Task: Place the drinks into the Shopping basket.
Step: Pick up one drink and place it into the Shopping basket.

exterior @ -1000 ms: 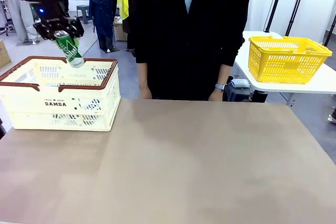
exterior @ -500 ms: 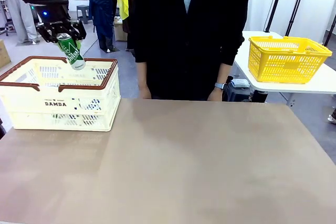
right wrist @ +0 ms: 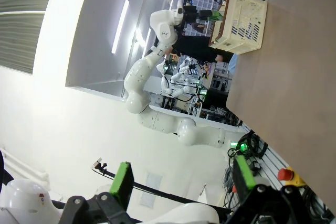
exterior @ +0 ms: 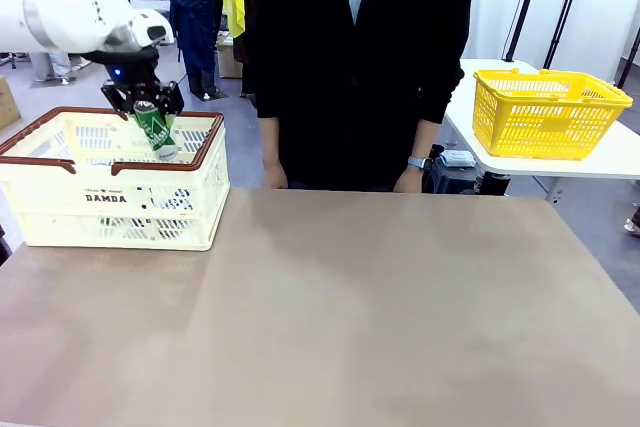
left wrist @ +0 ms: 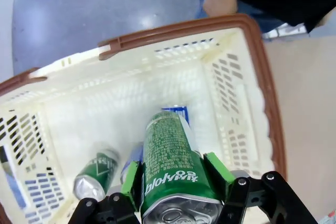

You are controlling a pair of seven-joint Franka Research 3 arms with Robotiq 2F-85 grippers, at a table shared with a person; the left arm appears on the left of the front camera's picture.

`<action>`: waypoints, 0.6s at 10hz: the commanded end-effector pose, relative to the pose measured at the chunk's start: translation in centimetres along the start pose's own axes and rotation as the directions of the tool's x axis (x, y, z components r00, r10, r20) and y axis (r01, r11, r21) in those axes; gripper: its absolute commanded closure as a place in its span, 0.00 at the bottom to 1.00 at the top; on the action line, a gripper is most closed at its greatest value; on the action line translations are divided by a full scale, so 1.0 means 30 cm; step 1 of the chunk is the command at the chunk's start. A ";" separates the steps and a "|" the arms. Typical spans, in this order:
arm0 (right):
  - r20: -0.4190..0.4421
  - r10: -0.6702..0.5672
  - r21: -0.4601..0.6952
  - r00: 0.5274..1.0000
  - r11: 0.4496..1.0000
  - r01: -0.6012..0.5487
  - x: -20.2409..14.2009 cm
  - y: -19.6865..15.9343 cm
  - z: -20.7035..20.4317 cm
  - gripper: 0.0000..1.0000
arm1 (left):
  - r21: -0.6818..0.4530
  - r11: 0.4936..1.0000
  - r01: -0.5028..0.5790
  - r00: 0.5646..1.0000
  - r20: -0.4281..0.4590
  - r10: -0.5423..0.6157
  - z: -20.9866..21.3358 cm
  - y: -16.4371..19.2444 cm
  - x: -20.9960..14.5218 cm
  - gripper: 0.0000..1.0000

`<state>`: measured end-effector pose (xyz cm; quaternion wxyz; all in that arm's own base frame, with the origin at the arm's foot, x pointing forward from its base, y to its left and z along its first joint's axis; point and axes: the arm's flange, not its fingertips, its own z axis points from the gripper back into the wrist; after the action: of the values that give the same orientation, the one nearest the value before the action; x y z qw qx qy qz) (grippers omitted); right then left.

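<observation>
A green can (left wrist: pixel 176 169) was pinched between the green pads of the left gripper (left wrist: pixel 176 179) and held tilted inside the mouth of the Shopping basket (exterior: pixel 60 197), which stood at the table's (exterior: pixel 380 317) left side. On the basket floor a second green can (left wrist: pixel 97 171) was seen lying, and beside it a blue can (left wrist: pixel 176 114), mostly hidden behind the held one. The right gripper (right wrist: pixel 181 179) was seen spread wide and empty. A yellow basket (exterior: pixel 545 112) rested on a separate white table.
</observation>
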<state>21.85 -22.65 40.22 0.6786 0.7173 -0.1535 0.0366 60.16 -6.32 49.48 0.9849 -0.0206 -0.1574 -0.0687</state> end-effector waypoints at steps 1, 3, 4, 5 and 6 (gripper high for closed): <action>0.003 -0.012 0.001 1.000 1.000 0.012 0.004 0.017 0.005 0.00 | 0.035 0.999 0.032 0.999 -0.045 -0.030 -0.051 0.019 0.007 1.00; 0.003 -0.012 0.001 1.000 1.000 0.012 0.004 0.017 0.005 0.00 | 0.022 0.998 0.064 0.997 -0.041 -0.063 -0.138 0.036 0.024 1.00; 0.003 -0.012 0.001 1.000 1.000 0.012 0.004 0.017 0.005 0.00 | 0.022 0.997 0.068 0.996 -0.058 -0.067 -0.171 0.039 0.030 1.00; 0.003 -0.012 0.001 1.000 1.000 0.012 0.004 0.017 0.005 0.00 | 0.025 0.997 0.075 0.995 -0.072 -0.073 -0.197 0.041 0.036 1.00; 0.003 -0.012 0.001 1.000 1.000 0.012 0.004 0.017 0.005 0.00 | 0.046 0.997 0.065 0.995 -0.082 -0.061 -0.220 0.044 0.043 1.00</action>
<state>21.85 -22.65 40.22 0.6786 0.7173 -0.1535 0.0366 62.68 -6.05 42.88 0.9893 -0.0082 -0.1121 -0.0930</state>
